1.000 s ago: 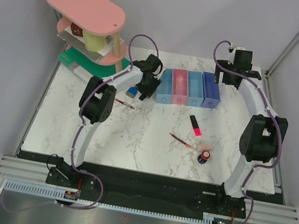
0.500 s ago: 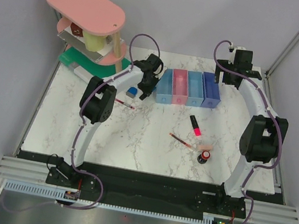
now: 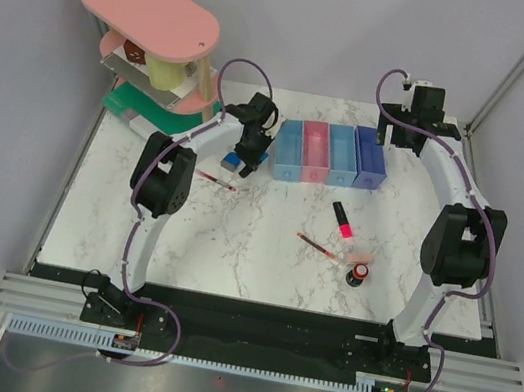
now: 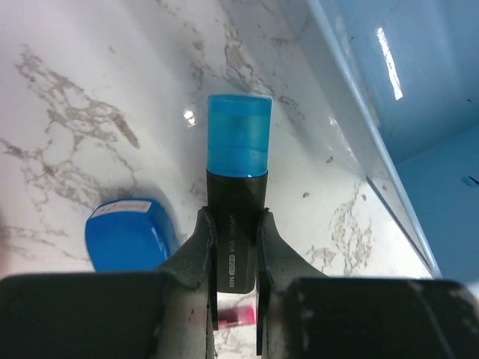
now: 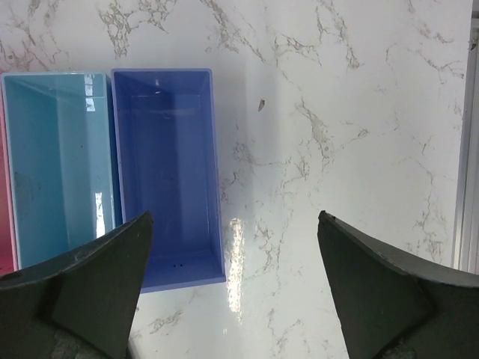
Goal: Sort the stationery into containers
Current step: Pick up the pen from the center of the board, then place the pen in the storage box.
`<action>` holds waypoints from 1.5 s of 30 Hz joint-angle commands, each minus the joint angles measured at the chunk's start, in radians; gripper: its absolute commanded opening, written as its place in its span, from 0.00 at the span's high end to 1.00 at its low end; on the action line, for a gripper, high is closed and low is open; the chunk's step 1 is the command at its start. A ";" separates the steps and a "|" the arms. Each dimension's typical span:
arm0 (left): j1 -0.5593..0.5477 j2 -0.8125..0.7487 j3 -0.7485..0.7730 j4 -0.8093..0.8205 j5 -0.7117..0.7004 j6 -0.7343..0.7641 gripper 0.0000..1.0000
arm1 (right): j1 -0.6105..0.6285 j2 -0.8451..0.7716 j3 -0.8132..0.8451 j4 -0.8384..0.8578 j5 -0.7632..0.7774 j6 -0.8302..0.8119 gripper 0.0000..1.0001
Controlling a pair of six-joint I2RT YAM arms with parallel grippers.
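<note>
Overhead: my left gripper sits just beside a light blue bin, its load hidden. Left wrist: it clamps a blue-capped black marker, long axis along the fingers, cap pointing away from the wrist, bin wall close on the right. Held far back, the marker could pivot or clip that wall. Right wrist: right gripper gapes empty over the purple-blue bin.

In your left gripper sat a highlighter, the block beside it, left of the bin row; marker, eraser and knob lay nearer you.
</note>
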 commanded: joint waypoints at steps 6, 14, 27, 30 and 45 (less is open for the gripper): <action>0.032 -0.222 0.056 -0.027 0.158 -0.080 0.98 | -0.003 -0.069 0.003 -0.004 0.007 0.012 0.02; 0.038 -0.190 0.090 0.080 0.492 -0.287 0.98 | -0.003 -0.062 0.004 -0.005 0.004 0.016 0.02; 0.035 0.058 0.319 0.154 0.482 -0.356 0.98 | -0.002 -0.077 -0.042 0.002 0.009 0.007 0.02; 0.035 0.083 0.331 0.160 0.477 -0.354 0.96 | -0.003 -0.072 -0.045 0.002 0.003 0.013 0.02; 0.035 0.061 0.299 0.161 0.474 -0.336 0.57 | -0.003 -0.065 -0.051 0.004 -0.001 0.010 0.02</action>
